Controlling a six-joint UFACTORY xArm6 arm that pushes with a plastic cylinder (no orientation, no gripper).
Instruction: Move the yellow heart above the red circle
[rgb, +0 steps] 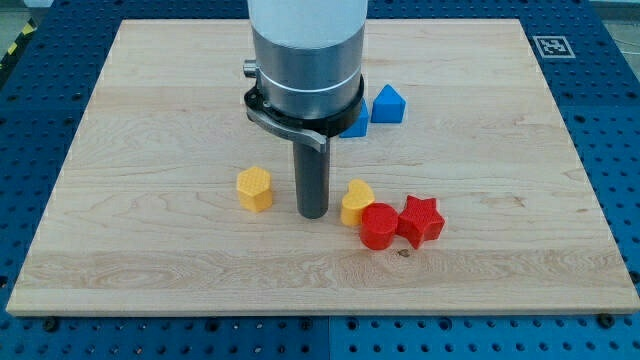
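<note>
The yellow heart (355, 202) lies near the board's middle, touching the upper left of the red circle (379, 225). My tip (313, 213) rests on the board just left of the yellow heart, very close to it; whether it touches the heart I cannot tell. The red circle touches a red star (420, 220) on its right. The arm's wide grey body hangs above the rod.
A yellow hexagon (254, 188) stands left of my tip. A blue block (388, 104) sits toward the view's top, and another blue block (355, 125) is partly hidden behind the arm's body. The wooden board (150, 270) lies on a blue perforated table.
</note>
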